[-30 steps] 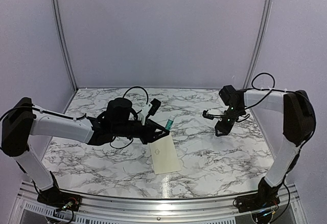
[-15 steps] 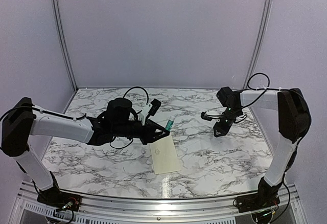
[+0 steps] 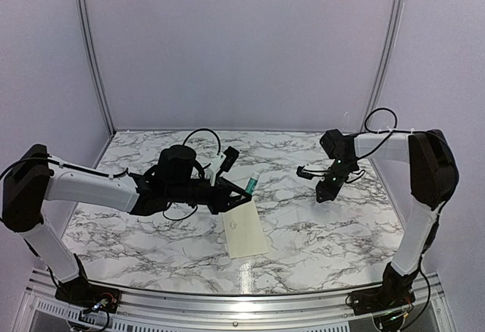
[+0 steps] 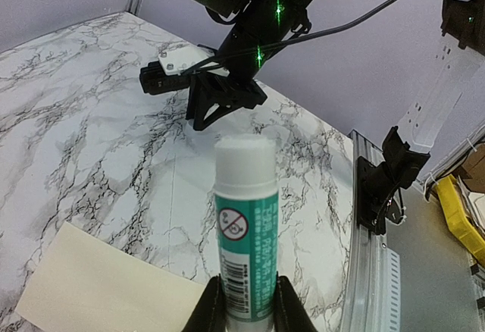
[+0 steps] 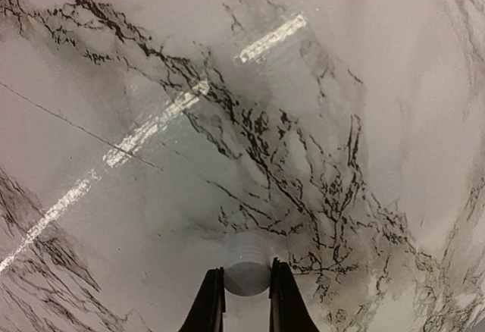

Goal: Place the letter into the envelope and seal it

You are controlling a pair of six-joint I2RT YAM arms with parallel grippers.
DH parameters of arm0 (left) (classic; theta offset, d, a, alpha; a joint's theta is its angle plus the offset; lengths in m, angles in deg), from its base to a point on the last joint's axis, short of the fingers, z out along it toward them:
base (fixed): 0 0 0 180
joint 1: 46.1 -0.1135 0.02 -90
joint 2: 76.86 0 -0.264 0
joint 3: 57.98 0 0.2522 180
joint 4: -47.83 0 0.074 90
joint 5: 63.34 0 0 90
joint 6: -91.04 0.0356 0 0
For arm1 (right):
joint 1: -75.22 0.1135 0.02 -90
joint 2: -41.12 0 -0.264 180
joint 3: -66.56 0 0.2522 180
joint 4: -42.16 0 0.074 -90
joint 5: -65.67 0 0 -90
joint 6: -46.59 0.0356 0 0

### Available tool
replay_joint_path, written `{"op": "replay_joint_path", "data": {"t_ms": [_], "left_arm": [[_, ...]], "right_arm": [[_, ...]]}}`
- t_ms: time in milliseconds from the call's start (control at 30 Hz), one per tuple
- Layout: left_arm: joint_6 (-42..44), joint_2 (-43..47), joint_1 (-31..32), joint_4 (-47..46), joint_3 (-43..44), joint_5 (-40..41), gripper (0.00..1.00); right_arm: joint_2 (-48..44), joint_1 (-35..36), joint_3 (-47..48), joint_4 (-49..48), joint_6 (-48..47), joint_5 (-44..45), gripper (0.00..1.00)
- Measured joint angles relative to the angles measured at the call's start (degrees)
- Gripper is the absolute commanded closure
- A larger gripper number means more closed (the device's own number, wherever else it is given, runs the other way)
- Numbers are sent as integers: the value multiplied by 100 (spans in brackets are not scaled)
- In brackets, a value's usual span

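Note:
The cream envelope (image 3: 244,228) lies flat on the marble table, just in front of my left gripper (image 3: 238,189); one corner of the envelope (image 4: 91,286) shows in the left wrist view. The letter is out of view. My left gripper (image 4: 244,305) is shut on a white-and-green glue tube (image 4: 244,218), which sticks out beyond the fingers. My right gripper (image 3: 324,190) is down at the table on the right. In its wrist view the right gripper (image 5: 246,290) has both fingers against a small round white cap (image 5: 247,265) resting on the marble.
The marble table (image 3: 318,233) has a metal rail along its near edge (image 3: 242,295). Pale walls close in the back and sides. The right arm's gripper (image 4: 216,93) shows beyond the glue tube in the left wrist view.
My right gripper's jaws are closing onto the white cap and that arm has shifted slightly. The left arm, the glue tube and the envelope have not moved.

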Motion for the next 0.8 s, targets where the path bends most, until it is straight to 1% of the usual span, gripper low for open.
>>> {"op": "replay_joint_path", "data": {"t_ms": [167, 500, 667, 800], "left_arm": [[-2, -9, 0, 0, 0, 0, 85], [-2, -22, 0, 2, 0, -46, 85], [31, -138, 0, 24, 0, -149, 85], [229, -280, 0, 245, 42, -214, 86]], "right_arm": [[0, -11, 24, 2, 11, -17, 97], [-9, -26, 81, 151, 42, -157, 98], [-249, -26, 476, 518, 105, -848, 98], [-702, -13, 946, 826, 109, -1928, 98]]}}
